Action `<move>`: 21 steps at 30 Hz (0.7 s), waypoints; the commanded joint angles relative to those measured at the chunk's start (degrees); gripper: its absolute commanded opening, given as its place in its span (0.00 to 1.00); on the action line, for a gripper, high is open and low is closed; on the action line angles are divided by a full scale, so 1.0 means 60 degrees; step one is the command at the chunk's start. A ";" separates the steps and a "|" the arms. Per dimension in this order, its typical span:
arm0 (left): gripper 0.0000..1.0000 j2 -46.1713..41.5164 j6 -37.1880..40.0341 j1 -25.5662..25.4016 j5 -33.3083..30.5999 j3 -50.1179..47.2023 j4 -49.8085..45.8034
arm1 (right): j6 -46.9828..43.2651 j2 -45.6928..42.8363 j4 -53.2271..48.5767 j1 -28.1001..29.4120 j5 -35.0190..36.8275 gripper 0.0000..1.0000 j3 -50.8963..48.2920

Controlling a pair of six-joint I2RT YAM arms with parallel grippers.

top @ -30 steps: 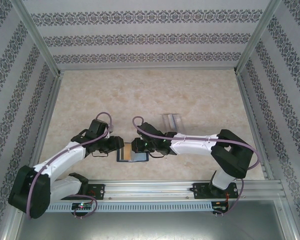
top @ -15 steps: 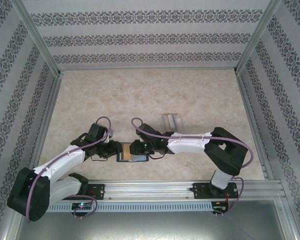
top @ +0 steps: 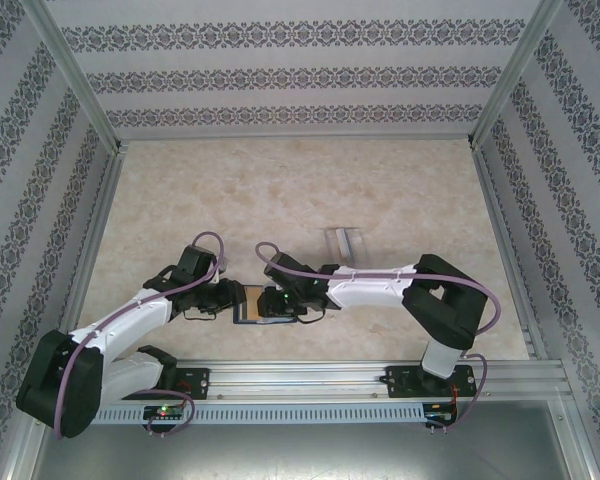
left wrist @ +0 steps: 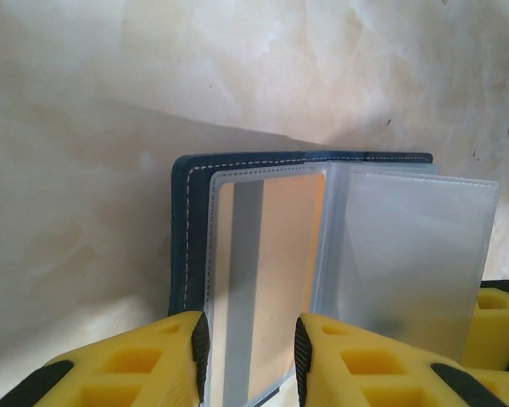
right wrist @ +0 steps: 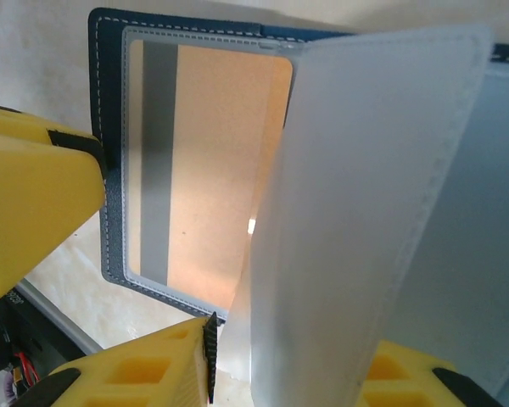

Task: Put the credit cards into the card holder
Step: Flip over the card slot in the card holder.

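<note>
The navy card holder (left wrist: 189, 229) lies open on the table near the front edge, between the two grippers (top: 248, 303). A tan credit card (left wrist: 276, 254) with a grey stripe sits inside its left clear sleeve (right wrist: 212, 153). My left gripper (left wrist: 250, 339) is open, and its yellow fingers (left wrist: 144, 360) straddle the near end of that sleeve. My right gripper (right wrist: 293, 339) is open too. A frosted clear sleeve page (right wrist: 365, 195) stands upright between its fingers, apart from the left pad. In the top view the left gripper (top: 236, 299) and right gripper (top: 278, 301) meet over the holder.
A small clear plastic piece with grey stripes (top: 345, 241) lies on the marble-patterned table (top: 280, 190) behind the right arm. Patterned walls close in the back and both sides. A metal rail (top: 310, 378) runs along the near edge.
The right gripper has opened and lowered a little over the holder. The left gripper's jaws have narrowed slightly.
</note>
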 commanded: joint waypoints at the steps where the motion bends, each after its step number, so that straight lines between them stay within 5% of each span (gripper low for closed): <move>1: 0.35 0.0040 0.0306 -0.0006 -0.0240 0.0376 0.0057 | -0.0074 0.0272 -0.0547 0.0123 0.0097 0.33 0.0392; 21: 0.35 -0.0097 0.0406 0.0359 -0.0521 0.0412 -0.0246 | -0.0404 0.0870 -0.1678 0.0351 0.0664 0.23 0.1199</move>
